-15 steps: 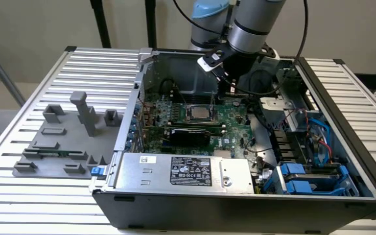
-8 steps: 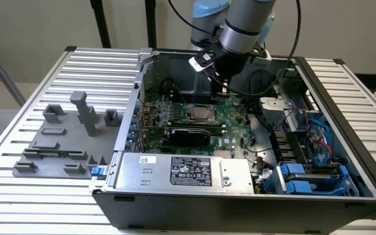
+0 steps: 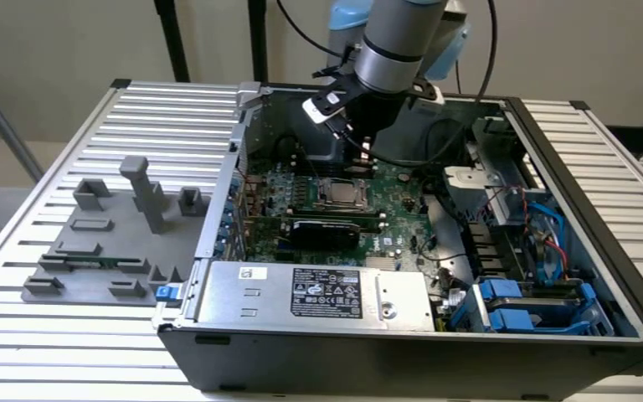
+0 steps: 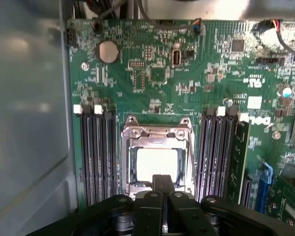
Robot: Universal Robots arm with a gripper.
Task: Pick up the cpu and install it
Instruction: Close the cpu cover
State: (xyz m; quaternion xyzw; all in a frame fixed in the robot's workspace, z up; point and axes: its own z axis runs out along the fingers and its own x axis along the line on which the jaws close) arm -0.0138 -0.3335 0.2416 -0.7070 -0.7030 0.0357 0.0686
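Apparently seated, the cpu [image 4: 156, 164] lies inside the socket frame [image 4: 157, 132] on the motherboard [image 4: 152, 73], with the end effector [image 4: 163, 189] pinched shut and empty just above it, so a downward or sideways nudge could skew the chip and bend socket pins.

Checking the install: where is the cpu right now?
In the wrist view the cpu lies inside the metal socket frame on the green board, between the two banks of memory slots.

Exterior high, wrist close; shared motherboard [image 3: 402, 186] [image 4: 157, 73]
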